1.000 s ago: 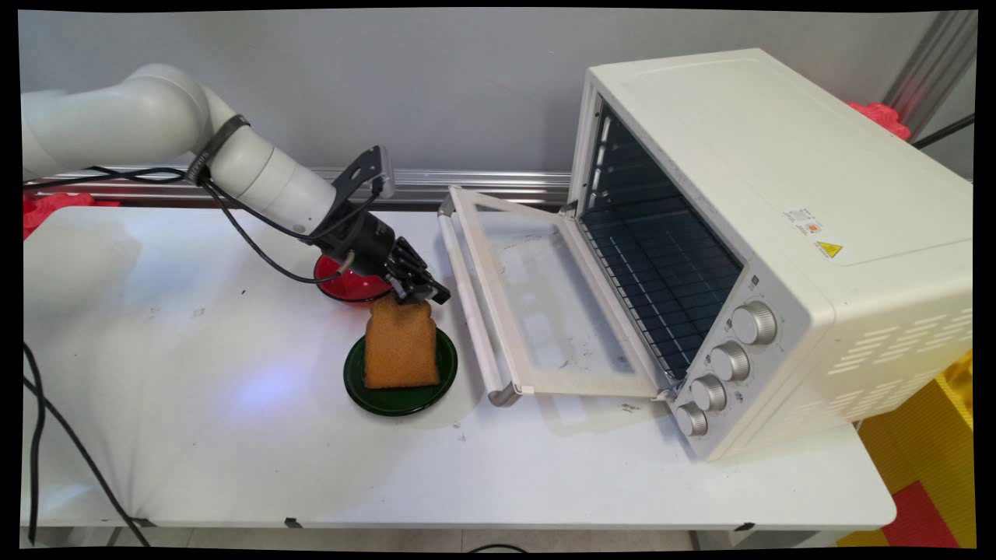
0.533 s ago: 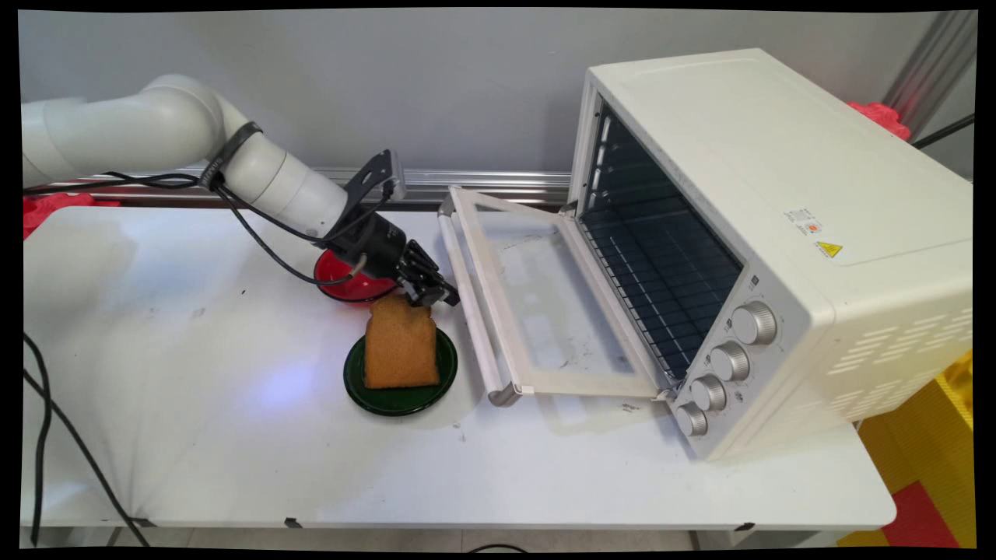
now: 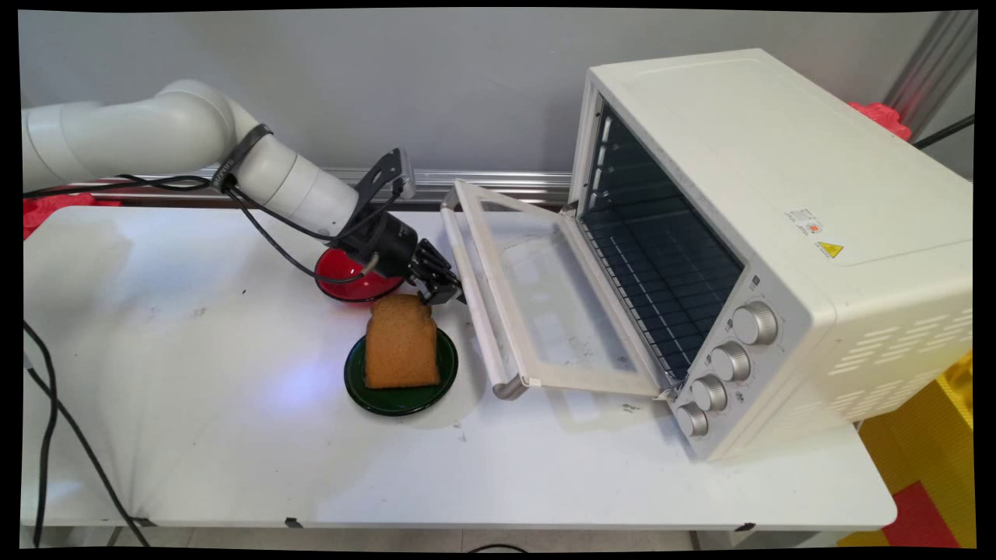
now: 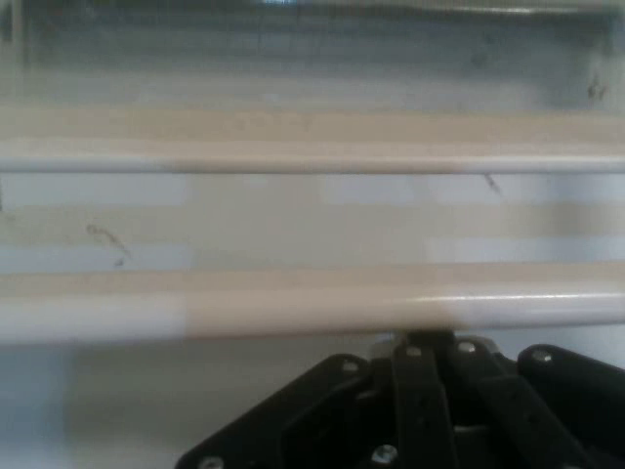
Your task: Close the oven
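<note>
From above, the gripper [image 3: 445,294] is pressing against the oven door's handle [image 3: 475,311], just beyond the toast [image 3: 401,342] lying on the green plate [image 3: 373,393]. From the hand, the handle [image 4: 312,308] is crossing the fingers, seemingly closed beneath it.

Yellow warning triangle on oven [image 3: 829,250]

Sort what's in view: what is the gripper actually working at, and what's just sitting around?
At the gripper: gripper, right up against the door handle; oven door, open; oven.

Sitting around: toast on green plate; red bowl behind them.
</note>
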You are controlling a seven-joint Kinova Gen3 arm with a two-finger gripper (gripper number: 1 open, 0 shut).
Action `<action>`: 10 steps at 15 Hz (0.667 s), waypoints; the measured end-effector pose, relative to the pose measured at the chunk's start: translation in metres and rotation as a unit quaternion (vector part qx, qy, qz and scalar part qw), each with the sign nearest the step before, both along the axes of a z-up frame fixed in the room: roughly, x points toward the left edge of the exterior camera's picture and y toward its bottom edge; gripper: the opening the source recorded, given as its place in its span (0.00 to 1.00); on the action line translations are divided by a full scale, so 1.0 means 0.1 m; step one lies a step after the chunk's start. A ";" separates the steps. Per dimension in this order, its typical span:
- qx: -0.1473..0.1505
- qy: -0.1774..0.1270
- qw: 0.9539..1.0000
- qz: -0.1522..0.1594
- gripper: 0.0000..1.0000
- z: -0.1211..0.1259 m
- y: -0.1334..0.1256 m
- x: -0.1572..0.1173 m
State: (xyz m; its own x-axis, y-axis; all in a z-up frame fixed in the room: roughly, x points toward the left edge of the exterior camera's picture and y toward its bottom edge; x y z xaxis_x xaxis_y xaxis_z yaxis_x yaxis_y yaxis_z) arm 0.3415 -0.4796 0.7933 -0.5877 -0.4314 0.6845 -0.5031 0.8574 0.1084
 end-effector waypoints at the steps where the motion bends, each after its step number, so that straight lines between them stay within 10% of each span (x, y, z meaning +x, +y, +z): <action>1: -0.002 0.004 1.000 -0.001 0.00 0.01 -0.01 -0.02; 10: -0.024 0.049 0.998 -0.011 0.00 0.19 -0.11 -0.14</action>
State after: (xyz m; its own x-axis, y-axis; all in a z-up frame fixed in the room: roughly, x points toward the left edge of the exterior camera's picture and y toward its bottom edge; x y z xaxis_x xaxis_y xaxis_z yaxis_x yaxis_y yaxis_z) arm 0.3274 -0.4903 0.8120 -0.5259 -0.3839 0.7589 -0.4732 0.8735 0.1140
